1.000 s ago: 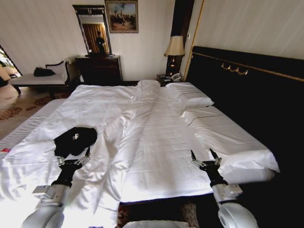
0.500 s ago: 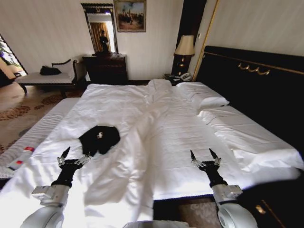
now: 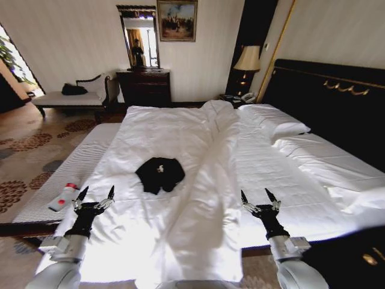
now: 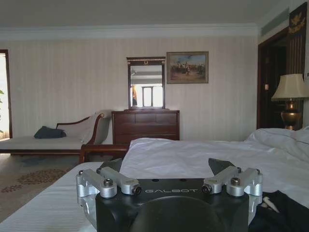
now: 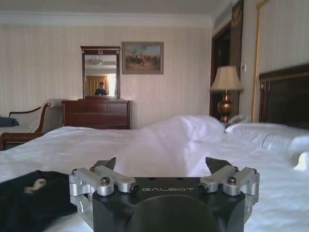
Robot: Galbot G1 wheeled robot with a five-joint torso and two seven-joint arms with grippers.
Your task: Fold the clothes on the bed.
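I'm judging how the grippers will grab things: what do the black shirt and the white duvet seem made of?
The black shirt looks like soft matte knit, probably cotton: it lies limp and crumpled. The white duvet looks like smooth woven cotton with a slight sheen, holding long folds and ridges.

Both arms are white with black wrists; the left gripper [image 3: 96,195] and right gripper [image 3: 258,196] have silver knuckles, seemingly dark pointed tips, "GALBOT" lettering.

Striped pale walls; dark dresser [image 3: 144,88] w/ mirror [image 3: 138,44] top centre, unlit lamp [image 3: 246,59] upper right, patterned carpet [image 3: 24,162] left.
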